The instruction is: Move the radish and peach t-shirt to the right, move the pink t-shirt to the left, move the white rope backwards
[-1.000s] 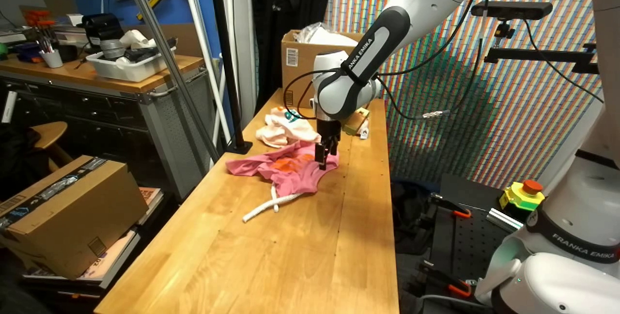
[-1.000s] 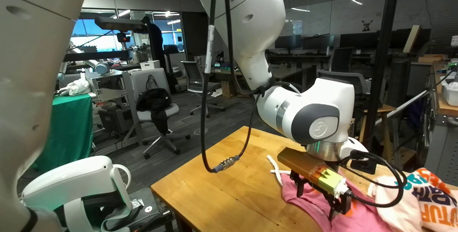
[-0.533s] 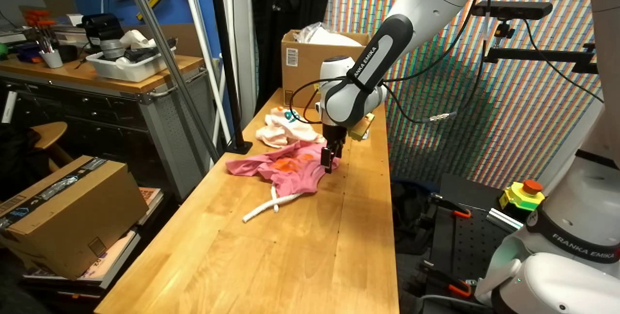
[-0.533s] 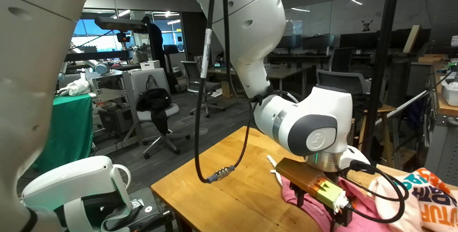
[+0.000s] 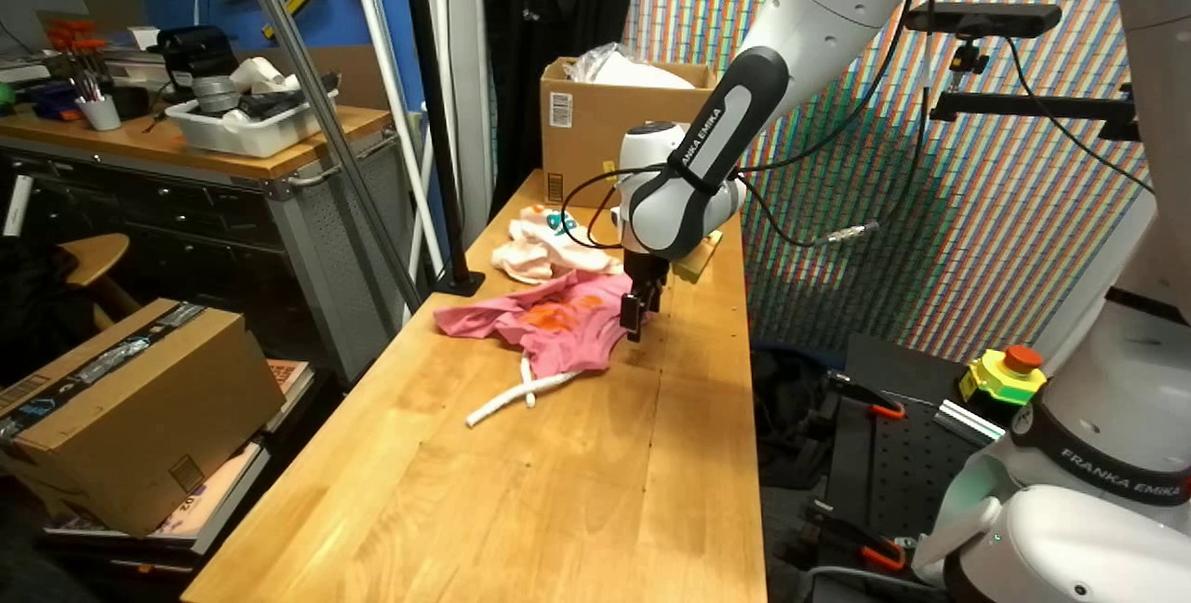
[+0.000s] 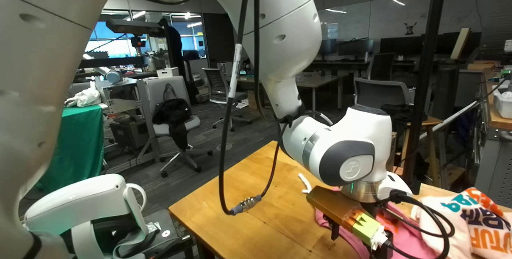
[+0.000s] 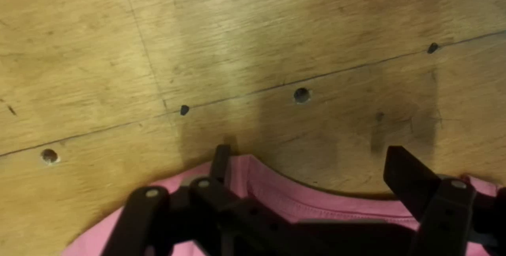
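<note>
The pink t-shirt (image 5: 582, 342) lies spread and wrinkled on the table, with an orange print. Over its rim my gripper (image 7: 309, 150) points downward, its jaws wide apart with bare wood and the shirt's hem (image 7: 352, 204) between and below them. In an exterior view the gripper (image 5: 640, 314) stands at the shirt's right edge; whether it touches cloth I cannot tell. The peach t-shirt (image 5: 558, 249), with coloured lettering, is crumpled just behind the pink one. From under the pink shirt's front, the white rope (image 5: 498, 406) sticks out with two crossing ends. The radish is hidden or out of view.
A cardboard box (image 5: 582, 142) stands at the table's far end. The black pole (image 5: 445, 175) rises at the table's left edge, beside the shirts. A cable (image 6: 444, 243) loops from the wrist over the peach shirt. Wooden tabletop (image 5: 558, 510) stretches in front of the rope.
My gripper has come down and shifted right, from over the pink shirt to its edge, as seen in an exterior view. Shirts and rope lie as before.
</note>
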### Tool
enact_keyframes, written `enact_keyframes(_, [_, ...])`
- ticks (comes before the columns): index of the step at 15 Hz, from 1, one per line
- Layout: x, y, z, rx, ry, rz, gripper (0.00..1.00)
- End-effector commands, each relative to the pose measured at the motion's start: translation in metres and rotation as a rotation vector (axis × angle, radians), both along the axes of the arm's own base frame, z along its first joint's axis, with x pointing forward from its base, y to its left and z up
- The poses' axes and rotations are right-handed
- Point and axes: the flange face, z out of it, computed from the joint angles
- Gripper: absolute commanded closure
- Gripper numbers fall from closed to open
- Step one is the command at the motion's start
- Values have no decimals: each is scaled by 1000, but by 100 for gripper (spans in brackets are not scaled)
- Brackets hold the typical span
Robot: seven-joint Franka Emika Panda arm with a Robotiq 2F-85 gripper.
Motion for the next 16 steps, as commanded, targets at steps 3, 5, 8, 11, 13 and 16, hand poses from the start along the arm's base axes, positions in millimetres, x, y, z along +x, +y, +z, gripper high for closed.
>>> enact_keyframes(3, [5,-7,-9,-34,-39,14,0])
enact_keyframes(5, [9,-10,-9,-54,-63,19,0])
enact_keyframes(8, [18,-14,-4,-70,-102,23,0])
enact_keyframes(11, [27,-16,1,-76,-135,15,0])
enact_keyframes(13, [32,-19,3,-81,-149,10,0])
enact_keyframes(16, [41,-24,6,-81,-163,-12,0])
